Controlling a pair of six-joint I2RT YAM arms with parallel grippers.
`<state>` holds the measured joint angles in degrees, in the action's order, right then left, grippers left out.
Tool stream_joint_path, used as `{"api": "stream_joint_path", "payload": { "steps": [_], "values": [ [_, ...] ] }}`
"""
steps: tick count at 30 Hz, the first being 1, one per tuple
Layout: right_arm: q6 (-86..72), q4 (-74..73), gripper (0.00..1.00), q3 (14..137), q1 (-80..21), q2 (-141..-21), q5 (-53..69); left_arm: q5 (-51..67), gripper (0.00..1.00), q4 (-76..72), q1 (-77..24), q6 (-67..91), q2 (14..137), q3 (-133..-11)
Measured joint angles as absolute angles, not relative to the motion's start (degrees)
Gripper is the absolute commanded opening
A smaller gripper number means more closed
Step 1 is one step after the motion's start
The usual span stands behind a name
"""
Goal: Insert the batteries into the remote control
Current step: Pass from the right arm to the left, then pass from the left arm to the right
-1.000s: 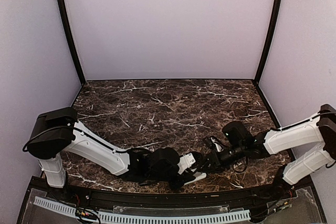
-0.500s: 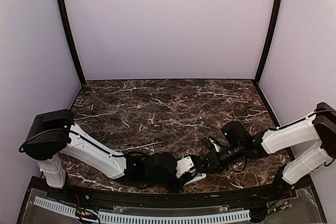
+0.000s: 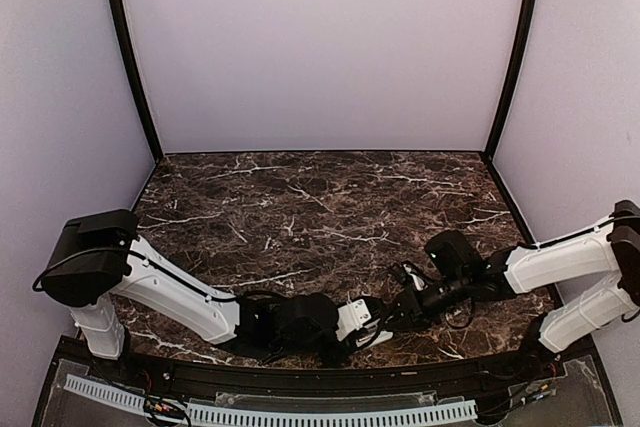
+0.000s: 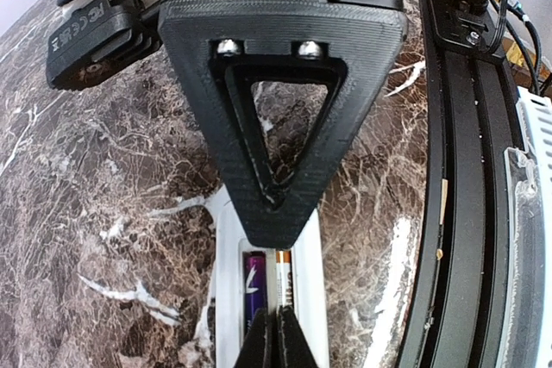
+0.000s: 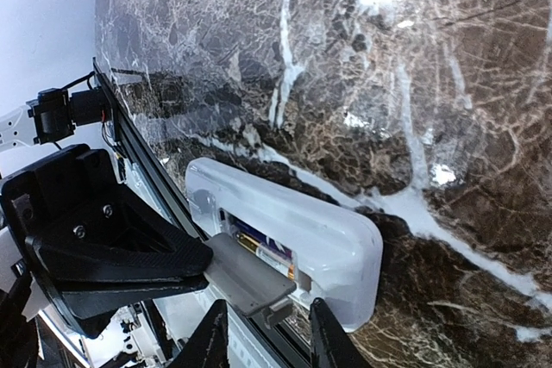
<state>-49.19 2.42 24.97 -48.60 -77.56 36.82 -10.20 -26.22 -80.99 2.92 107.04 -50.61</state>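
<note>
The remote control (image 4: 310,299) lies under our left gripper (image 4: 276,338), its long axis in line with the closed jaws above the batteries (image 4: 254,280); the right gripper (image 5: 267,333) has jaws apart, and we cannot tell if they grip

I work in a lab test booth: pale panel walls (image 3: 320,47), black corner posts (image 3: 131,57), marble-pattern tabletop (image 3: 300,197), and a slotted cable duct (image 3: 300,415) along the frame's bottom edge.

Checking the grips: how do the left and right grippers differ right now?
Left gripper has its fingers pressed together; right gripper has them apart. Left tips sit over the batteries in the remote control; right straddles a grey flat piece. Both are at the remote.
</note>
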Motion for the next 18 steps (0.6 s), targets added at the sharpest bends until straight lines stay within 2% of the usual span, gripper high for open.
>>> {"api": "stream_joint_path", "payload": {
  "steps": [6, 13, 18],
  "values": [
    [-49.17, -2.98, 0.32, 24.97, -48.6, -74.87, 34.37, -12.97, 0.0, -25.78, -81.8, 1.5, 106.89, -50.63],
    [-51.0, -10.85, 0.48, 26.94, -48.6, -69.1, 30.61, -18.79, 0.0, -22.48, -84.09, -4.23, 102.15, -47.22],
    [-53.63, -13.72, 0.58, 31.7, -48.6, -63.94, 28.01, -29.91, 0.0, -25.58, -87.57, -15.62, 98.02, -44.05]
  ]
}}
